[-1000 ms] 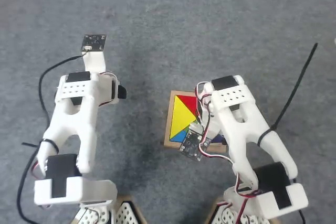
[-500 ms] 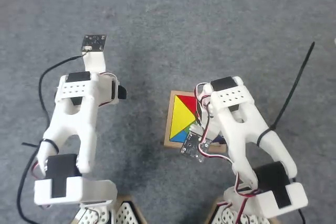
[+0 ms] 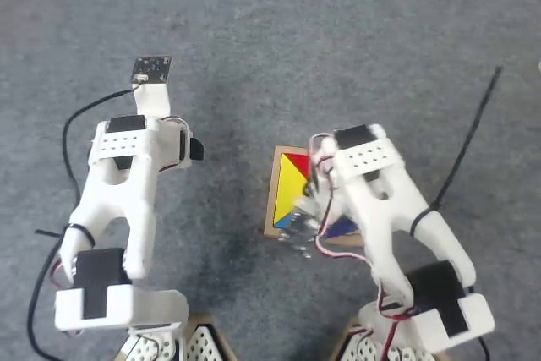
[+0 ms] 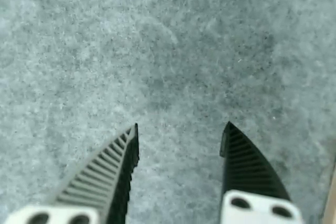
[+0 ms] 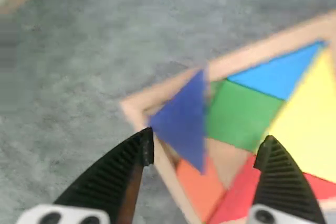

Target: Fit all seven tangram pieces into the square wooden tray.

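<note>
W/ right tool (image 5: 208, 139) spread, empty, above it, dark blue triangular piece (image 5: 184, 116) sits askew on corner rim of square wooden tray (image 5: 252, 53) — a nudge could flip it out onto grey worktop (image 5: 79, 51).

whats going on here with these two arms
Two robot arms are working on a tangram puzzle. The right tool is open above the tray. A dark blue triangle lies askew over one corner of the tray, overlapping the rim and the green piece, so it looks not yet seated. The left tool is open over bare mat, holding nothing.
</note>
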